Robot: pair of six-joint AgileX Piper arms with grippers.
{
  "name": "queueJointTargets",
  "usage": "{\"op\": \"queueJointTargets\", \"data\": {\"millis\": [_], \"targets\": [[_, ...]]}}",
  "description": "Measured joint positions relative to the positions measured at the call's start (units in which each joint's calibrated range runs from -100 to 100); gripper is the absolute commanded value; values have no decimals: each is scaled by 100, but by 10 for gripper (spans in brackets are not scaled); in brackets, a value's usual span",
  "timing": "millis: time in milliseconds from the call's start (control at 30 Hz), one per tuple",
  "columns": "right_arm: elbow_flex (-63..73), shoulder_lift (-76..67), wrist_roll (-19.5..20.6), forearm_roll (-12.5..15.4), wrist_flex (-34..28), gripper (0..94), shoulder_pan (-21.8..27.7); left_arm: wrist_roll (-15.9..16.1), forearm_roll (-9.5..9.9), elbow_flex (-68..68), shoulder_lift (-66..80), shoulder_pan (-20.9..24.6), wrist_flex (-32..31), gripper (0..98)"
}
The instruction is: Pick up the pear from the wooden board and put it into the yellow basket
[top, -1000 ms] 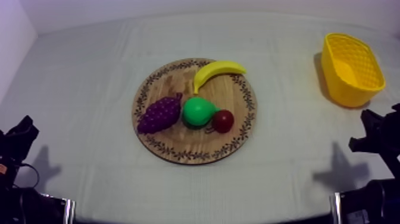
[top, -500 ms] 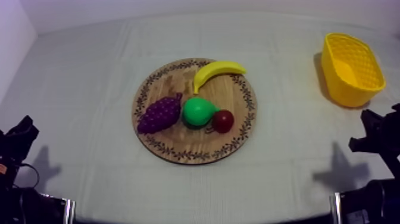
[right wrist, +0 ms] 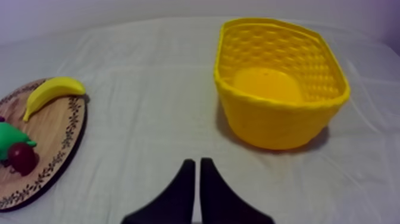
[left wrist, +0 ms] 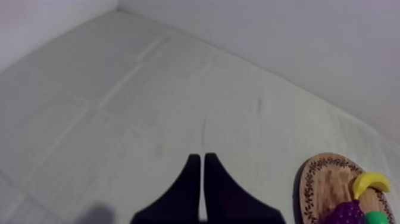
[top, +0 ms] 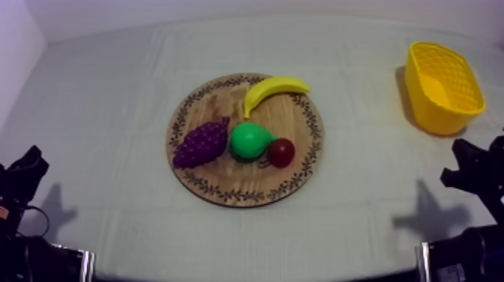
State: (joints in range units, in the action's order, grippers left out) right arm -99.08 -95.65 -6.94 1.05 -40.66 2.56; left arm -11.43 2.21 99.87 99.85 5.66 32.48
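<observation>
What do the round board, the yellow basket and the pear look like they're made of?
Board: looks like wood, matte, with visible grain and a printed leaf rim.
Basket: probably moulded plastic, its walls a regular dimpled lattice.
Pear: seemingly smooth plastic, evenly bright green with a slight sheen.

Banana [top: 274, 88], bunch of grapes [top: 201, 144], small red fruit [top: 281, 152] — all three apart
</observation>
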Motion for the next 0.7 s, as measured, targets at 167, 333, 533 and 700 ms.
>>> {"op": "queueJointTargets", "data": {"millis": [167, 333, 533, 700], "targets": [[29, 0, 43, 5, -155, 39, -213, 0, 0, 0, 0, 0, 0, 1], [37, 0, 306, 5, -182, 40, -382, 0, 0, 0, 0, 0, 0, 1], [49, 0, 507, -9, -190, 6, -434, 0, 0, 0, 0, 0, 0, 1], [200, 0, 767, -223, -355, 2, -450, 0, 0, 0, 0, 0, 0, 1]]}}
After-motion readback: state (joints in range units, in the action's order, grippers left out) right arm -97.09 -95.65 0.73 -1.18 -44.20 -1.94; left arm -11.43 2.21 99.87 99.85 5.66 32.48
